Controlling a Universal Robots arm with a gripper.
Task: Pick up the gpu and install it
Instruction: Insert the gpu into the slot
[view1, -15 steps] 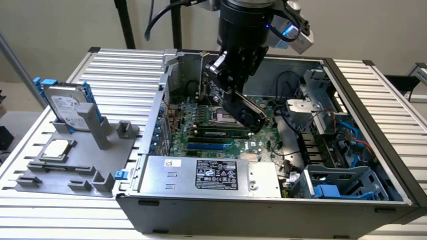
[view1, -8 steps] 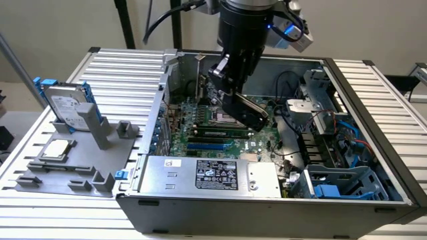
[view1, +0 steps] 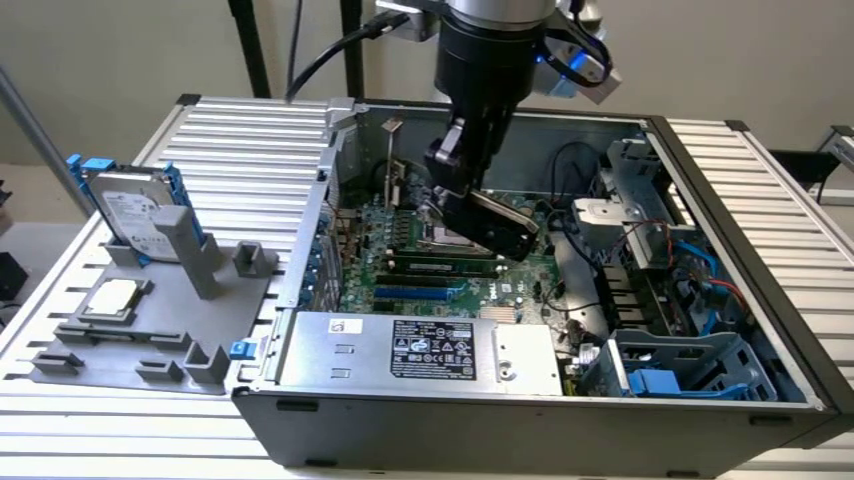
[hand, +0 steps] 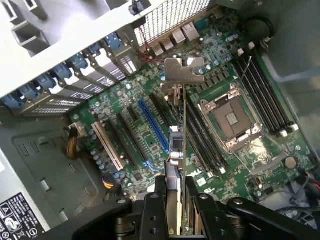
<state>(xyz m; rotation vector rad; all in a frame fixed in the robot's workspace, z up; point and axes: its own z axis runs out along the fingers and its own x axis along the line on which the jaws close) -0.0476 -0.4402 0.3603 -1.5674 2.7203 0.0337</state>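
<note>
The gpu (view1: 502, 226) hangs tilted inside the open computer case (view1: 534, 425), above the green motherboard (view1: 400, 285). My gripper (view1: 461, 185) is shut on it from above. In the wrist view the gpu (hand: 179, 150) appears edge-on between my gripper's (hand: 176, 202) black fingers (hand: 160, 200). Its silver bracket (hand: 184, 70) points toward the case's rear slot covers (hand: 80, 75). The card sits over the motherboard (hand: 125, 105) beside the long blue slot (hand: 152, 129) and is clear of the board.
A silver hard drive with blue rails (view1: 134, 208) and a small square CPU chip (view1: 110, 298) rest on a grey fixture (view1: 160, 340) at the exterior view's left. The power supply (view1: 420, 350), drive cage (view1: 681, 375) and loose cables (view1: 641, 270) crowd the case. The CPU socket (hand: 232, 122) lies beside the card.
</note>
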